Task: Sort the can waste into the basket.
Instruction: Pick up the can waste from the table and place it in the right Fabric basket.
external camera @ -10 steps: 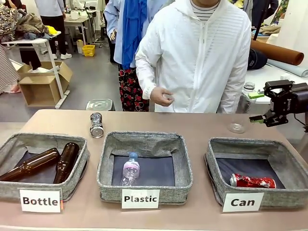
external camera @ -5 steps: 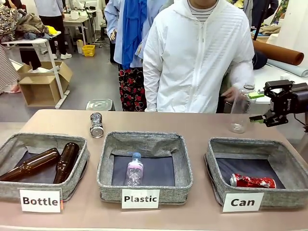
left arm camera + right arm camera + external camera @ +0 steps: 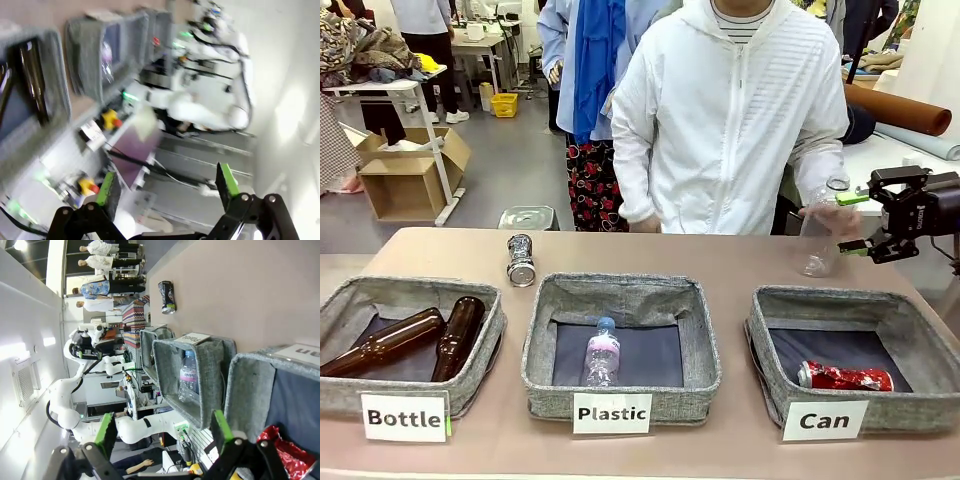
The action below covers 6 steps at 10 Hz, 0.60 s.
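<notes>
We see the right gripper (image 3: 856, 223) at the right edge of the front view, above the far right part of the table (image 3: 740, 255). It lies sideways, with its fingers pointing to the middle of the table, one above the other. The jaws are apart and nothing is between them. Just beside the fingertips, a person's hand (image 3: 836, 214) holds a clear bottle (image 3: 818, 240) upright. We cannot tell if the bottle touches the fingers.

The red can (image 3: 845, 377) lies on its side in the Can basket (image 3: 761, 330), at the front. The silver can (image 3: 520, 260) lies on the table behind the gap between the Bottle basket (image 3: 492, 330) and the Plastic basket (image 3: 535, 335), well apart from the Can basket.

The right wrist view is turned sideways. It shows the right gripper (image 3: 162, 429) with its jaws wide and empty, the red can (image 3: 282, 450) at the bottom right, the wall of the Can basket (image 3: 250, 390), and the silver can (image 3: 166, 296) far off on the table.

The left wrist view is blurred. There the left gripper (image 3: 166, 184) also has its jaws apart and holds nothing, and a brown bottle (image 3: 32, 75) lies in its basket at the upper left.
</notes>
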{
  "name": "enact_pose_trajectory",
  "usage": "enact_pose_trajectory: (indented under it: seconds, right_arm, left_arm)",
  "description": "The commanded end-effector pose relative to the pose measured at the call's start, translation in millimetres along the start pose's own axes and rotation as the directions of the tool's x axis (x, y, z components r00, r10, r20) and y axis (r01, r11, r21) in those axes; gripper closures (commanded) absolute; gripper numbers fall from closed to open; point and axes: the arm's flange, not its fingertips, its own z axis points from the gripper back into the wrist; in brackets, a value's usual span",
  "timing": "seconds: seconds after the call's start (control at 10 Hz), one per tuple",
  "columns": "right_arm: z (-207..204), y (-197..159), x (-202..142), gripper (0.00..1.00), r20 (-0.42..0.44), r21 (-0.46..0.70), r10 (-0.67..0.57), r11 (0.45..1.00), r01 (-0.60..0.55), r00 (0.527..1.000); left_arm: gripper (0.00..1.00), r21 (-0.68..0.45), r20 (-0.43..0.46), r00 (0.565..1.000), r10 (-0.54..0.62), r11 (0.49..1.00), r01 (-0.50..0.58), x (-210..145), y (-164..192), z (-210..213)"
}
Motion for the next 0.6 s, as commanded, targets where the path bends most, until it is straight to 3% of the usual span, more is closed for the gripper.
enact_pose_trajectory:
  seconds: [0.0, 0.2, 0.3, 0.5]
  right_arm:
    - [3.0, 0.6, 0.2, 0.0, -0.011, 0.003, 0.025, 1.0, -0.025, 1.0]
    - [3.0, 0.6, 0.2, 0.0, -0.011, 0.003, 0.025, 1.0, -0.025, 1.0]
    - [3.0, 0.6, 0.2, 0.0, -0.011, 0.003, 0.025, 1.0, -0.025, 1.0]
    - [3.0, 0.6, 0.2, 0.0, -0.011, 0.003, 0.025, 1.0, -0.025, 1.0]
  left_arm:
    - [0.0, 0.516, 0.301, 0.952, -0.044, 0.847, -0.124, 92.5, -40.2, -181.6]
    - [0.0, 0.58, 0.246, 0.969, -0.031, 0.806, -0.121, 115.0, -41.2, -208.7]
    - [0.0, 0.611, 0.293, 0.956, -0.029, 0.774, -0.163, 124.5, -38.5, -214.3]
    - [0.0, 0.71, 0.287, 0.954, -0.089, 0.689, -0.15, 149.2, -27.4, -229.8]
